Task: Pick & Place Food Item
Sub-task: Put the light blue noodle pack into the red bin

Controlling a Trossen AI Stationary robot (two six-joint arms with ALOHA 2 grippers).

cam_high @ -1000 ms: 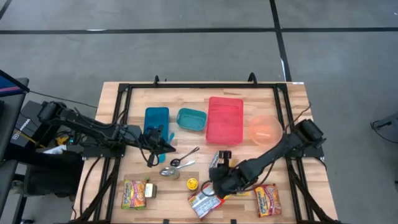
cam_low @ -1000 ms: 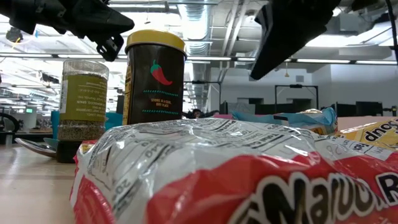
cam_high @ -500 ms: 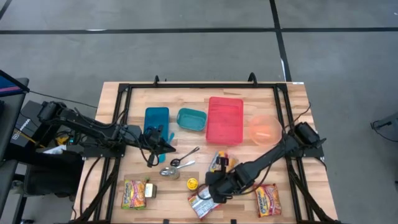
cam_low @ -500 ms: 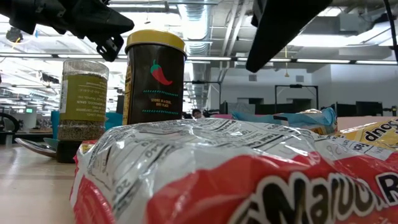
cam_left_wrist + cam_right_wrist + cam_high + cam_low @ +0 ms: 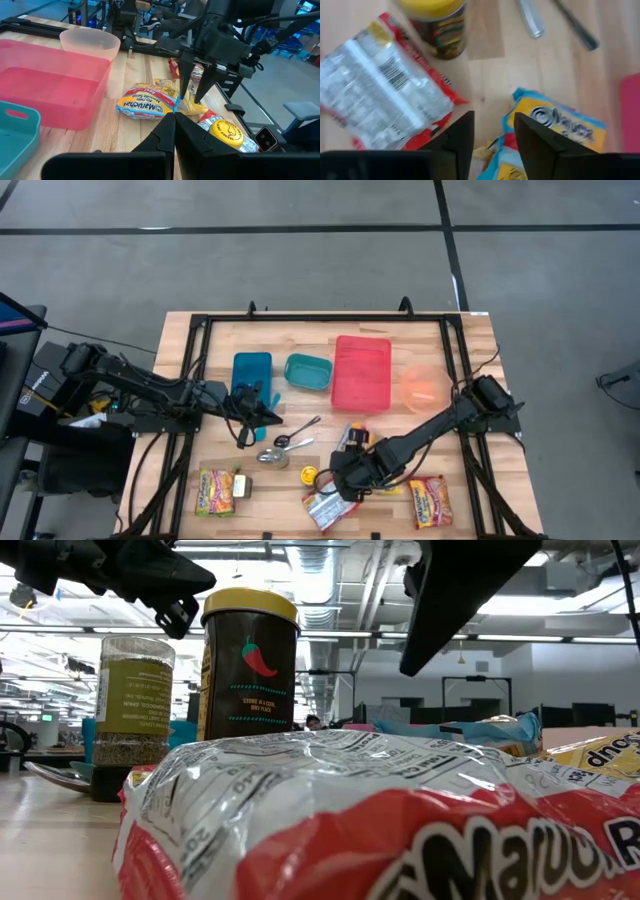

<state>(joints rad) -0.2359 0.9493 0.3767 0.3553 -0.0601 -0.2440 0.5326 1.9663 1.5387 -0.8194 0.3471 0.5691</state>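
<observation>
Right hand [image 5: 338, 480] fingers apart above ramen packs [image 5: 325, 507], yellow-lidded jar [image 5: 309, 475] close beside

Glossy crinkled plastic noodle packet [image 5: 380, 830] — pale matt wood table [image 5: 310, 340] — translucent smooth plastic pink tray [image 5: 362, 372]

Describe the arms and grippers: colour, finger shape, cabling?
Both arms are black, slim and jointed. The right gripper has two long, flat, tapering black fingers. The left gripper is black too, narrowing to a point. Black cables are visible along the arms.
</observation>
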